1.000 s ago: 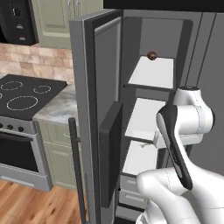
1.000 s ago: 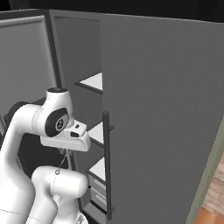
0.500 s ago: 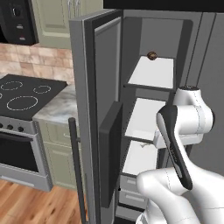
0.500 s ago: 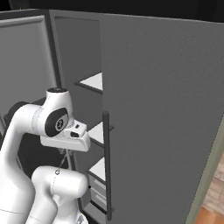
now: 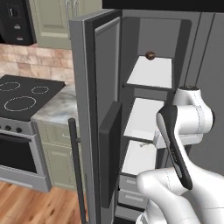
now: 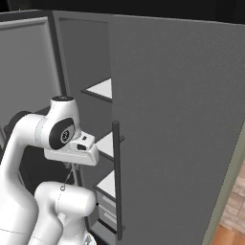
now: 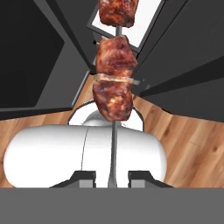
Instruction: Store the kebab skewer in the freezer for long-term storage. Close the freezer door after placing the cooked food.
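In the hand view my gripper points down toward the wood floor and is shut on the thin metal stick of the kebab skewer, whose red-brown meat chunks hang just beyond the fingertips. From the right base view the skewer dangles as a thin line under the hand, in front of the lower shelves. The freezer stands open, showing white shelves and grey drawers. Its door is swung wide to the left, with the dark bar handle at its edge. My hand hovers just outside the opening, at mid-shelf height.
A small dark brown lump sits on the top shelf. The wider plain fridge door is closed, its vertical handle close to my hand. A stove and stone counter lie left of the open door.
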